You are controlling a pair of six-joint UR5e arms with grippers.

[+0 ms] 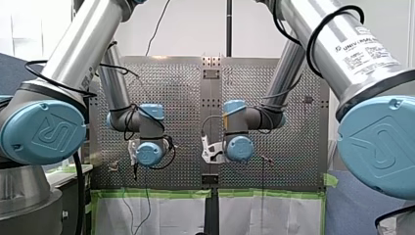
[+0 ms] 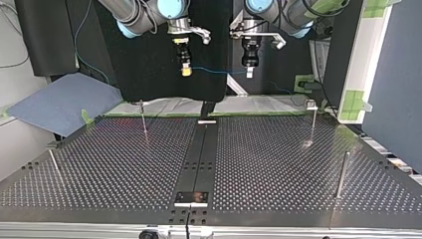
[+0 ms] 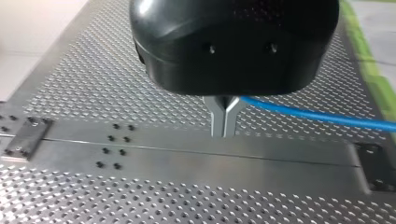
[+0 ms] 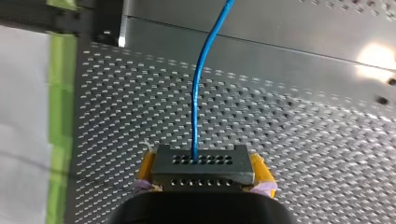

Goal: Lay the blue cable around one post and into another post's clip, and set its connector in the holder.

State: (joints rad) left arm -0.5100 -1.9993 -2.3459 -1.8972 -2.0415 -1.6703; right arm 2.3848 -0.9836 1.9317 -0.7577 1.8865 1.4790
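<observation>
Spreading across the top view, the perforated metal table (image 2: 278, 164) lies flat, split down its middle by a dark central strip (image 2: 201, 154) that carries a small bright plate (image 2: 191, 197) at its near end. Green tape (image 2: 164, 115) runs along the far edge, a blue mat (image 2: 59, 102) lies beyond the far corner at that view's left, and a black panel (image 2: 149, 64) stands behind the arms. Four thin posts rise from the table: one far post (image 2: 143, 118) at the view's left, one far post (image 2: 313, 123) at its right, a thicker near post (image 2: 342, 174) at the right edge and a slim post (image 2: 53, 163) at the left edge; the wide middle between them is bare plate. Both grippers hang high over the far edge, close either side of the strip. My right gripper (image 2: 186, 72), with yellow pads, is clamped on a dark block-shaped connector (image 4: 203, 167). The blue cable (image 4: 193, 121) leaves that connector and runs taut through the air to my left gripper (image 3: 224, 133), whose metal fingers (image 3: 217, 114) are pinched together on it.
</observation>
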